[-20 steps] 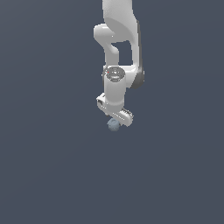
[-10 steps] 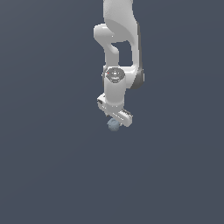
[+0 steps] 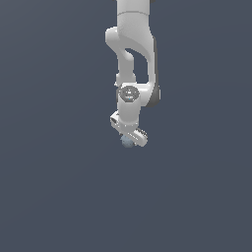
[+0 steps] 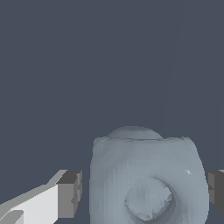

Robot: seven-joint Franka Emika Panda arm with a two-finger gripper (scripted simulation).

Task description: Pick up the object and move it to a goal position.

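While the grasp step appears to be in hand, the item of interest, a small roundish pale blue-grey object (image 3: 128, 141) with a mottled surface and a rounded hollow in its face, sits directly under the white end effector (image 3: 129, 140) of the single white robot arm (image 3: 133, 54), between the two dark grey finger pads (image 4: 70, 194). End effector state: spread around the object; the wrist view shows a thin gap between one pad and the object's side, and the other pad, at the frame edge, looks close to touching, so a firm pinch cannot be confirmed. Whether the object rests on the plain dark grey table (image 3: 49, 187) or hangs clear of it cannot be told, since no shadow or contact line shows. Arm pose: reaching straight down from the top of the exterior view, elbow bulging toward that view's right, wrist near vertical, the finger bar skewed diagonally. Next move, by judgement: press the pads together on the object's flanks, then lift and carry; no goal marker shows in either view.
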